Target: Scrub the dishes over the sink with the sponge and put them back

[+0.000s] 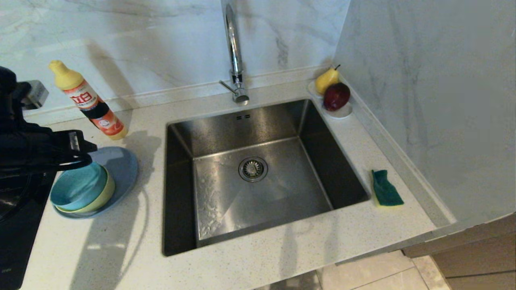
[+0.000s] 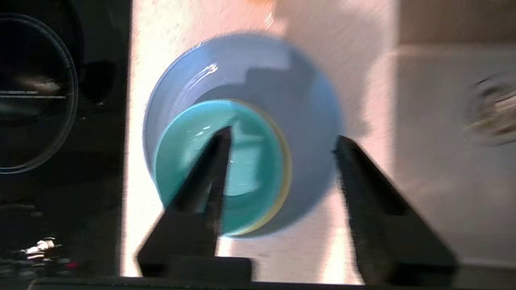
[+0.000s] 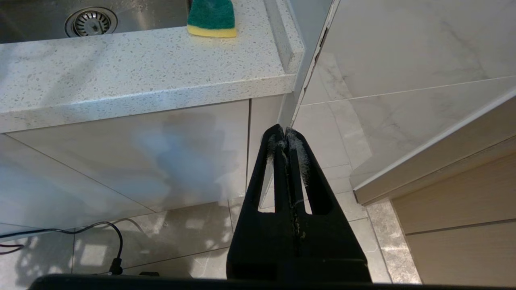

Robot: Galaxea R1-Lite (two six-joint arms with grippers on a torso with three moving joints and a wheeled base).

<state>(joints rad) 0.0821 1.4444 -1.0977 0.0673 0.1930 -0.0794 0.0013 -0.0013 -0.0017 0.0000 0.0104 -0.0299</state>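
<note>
The dishes stand stacked on the counter left of the sink (image 1: 242, 125): a teal-blue bowl (image 1: 76, 187) nested in a yellow bowl (image 1: 105, 192), both on the grey-blue plate (image 1: 123, 165). My left gripper (image 1: 82, 153) hovers just above the stack, open and holding nothing. In the left wrist view the left gripper (image 2: 283, 135) has one finger over the teal bowl (image 2: 250, 169) and the other past the edge of the plate (image 2: 242, 64). The sponge (image 1: 386, 188) lies green side up on the counter right of the sink. My right gripper (image 3: 285, 133) hangs shut past the front counter edge, empty.
A dish-soap bottle (image 1: 90, 102) leans behind the dishes. The chrome tap (image 1: 235, 56) rises behind the sink, whose drain (image 1: 252, 168) is in the middle. A white fruit dish with a pear and an apple (image 1: 334, 94) sits in the back right corner. A black cooktop (image 1: 20, 225) borders the dishes.
</note>
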